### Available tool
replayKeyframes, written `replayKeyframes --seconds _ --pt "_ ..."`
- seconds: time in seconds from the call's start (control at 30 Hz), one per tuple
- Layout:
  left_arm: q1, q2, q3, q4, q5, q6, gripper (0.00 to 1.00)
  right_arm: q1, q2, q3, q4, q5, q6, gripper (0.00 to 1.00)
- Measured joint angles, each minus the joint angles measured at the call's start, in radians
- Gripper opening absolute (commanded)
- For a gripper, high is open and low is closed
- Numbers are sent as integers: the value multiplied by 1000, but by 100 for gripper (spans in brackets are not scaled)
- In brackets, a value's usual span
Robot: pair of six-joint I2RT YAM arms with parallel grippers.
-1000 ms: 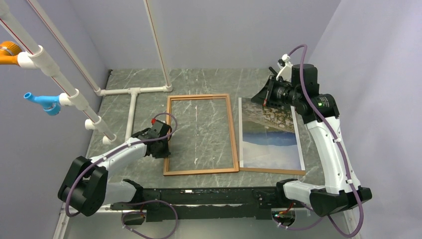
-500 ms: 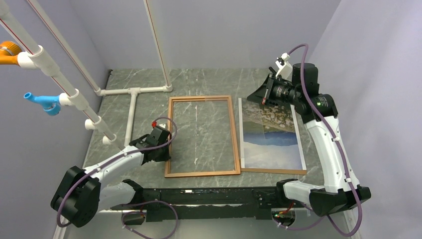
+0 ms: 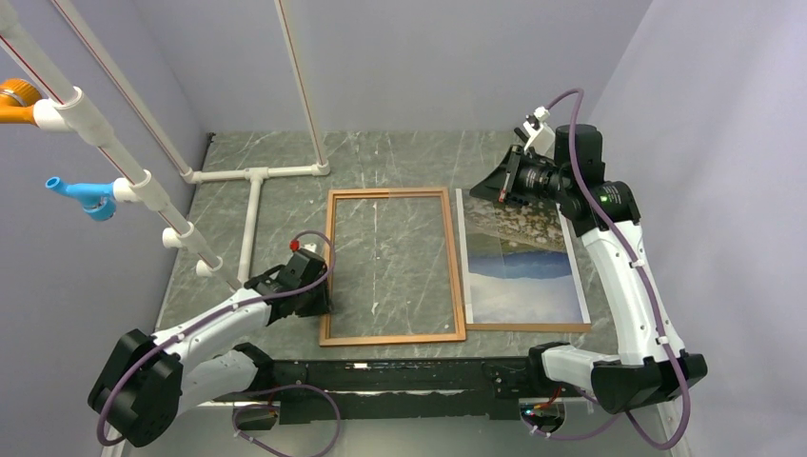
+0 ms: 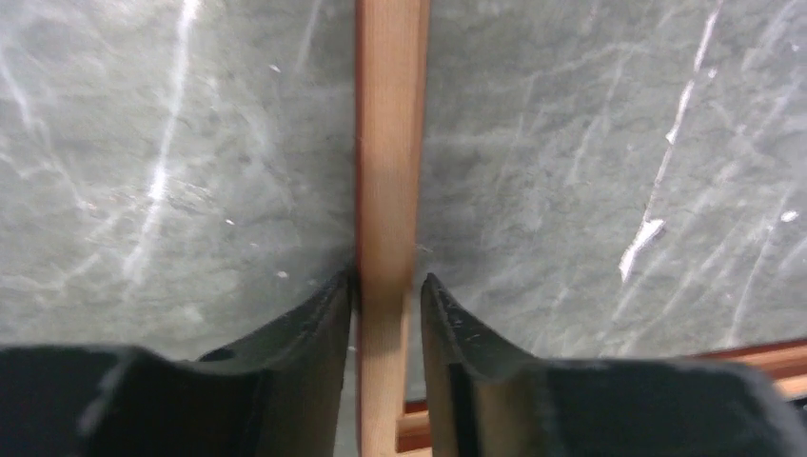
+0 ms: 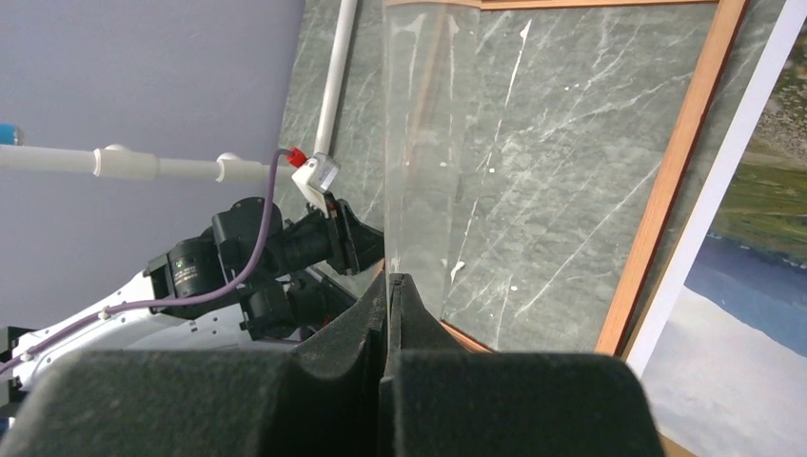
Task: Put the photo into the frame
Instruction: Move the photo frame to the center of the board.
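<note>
The reddish-brown frame [image 3: 388, 193] lies flat on the marble table, mid-table. My left gripper [image 3: 322, 297] is opening around its left rail near the front corner; in the left wrist view the fingers [image 4: 314, 333] straddle the rail [image 4: 390, 143]. The photo [image 3: 523, 271] lies face up to the right of the frame, on a brown backing panel [image 3: 528, 327]. My right gripper [image 3: 495, 188] hovers above the photo's far end, shut on a clear sheet [image 5: 428, 143] that stands up from its jaws [image 5: 390, 281]. The frame's right rail [image 5: 666, 200] and the photo [image 5: 752, 286] show beneath.
White PVC pipes [image 3: 252, 205] lie on the table at the back left, and more run up the left side with a blue fitting [image 3: 81, 195] and an orange fitting [image 3: 14, 100]. Lilac walls close in on the left, back and right.
My left gripper has drawn back toward the near edge with the frame's left rail, and the frame has slid nearer and slightly right. My right gripper has shifted a little left with the clear sheet.
</note>
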Motion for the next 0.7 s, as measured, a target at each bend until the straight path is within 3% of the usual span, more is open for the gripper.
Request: replayKeyframes --seconds 0.07,0.13,0.33,0.7 --pt "-5 -1 -4 6 24 -17 73 -1 0 -3 0 -2 1 0" --pt "-13 -9 -3 27 46 -36 83 -3 0 -6 0 -2 2 0" --pt "-16 -61 -1 -12 76 -57 99 -5 -19 -37 10 -3 5 0" --pt "-16 -386 53 -97 174 -99 99 -5 -206 -251 52 -56 48 0"
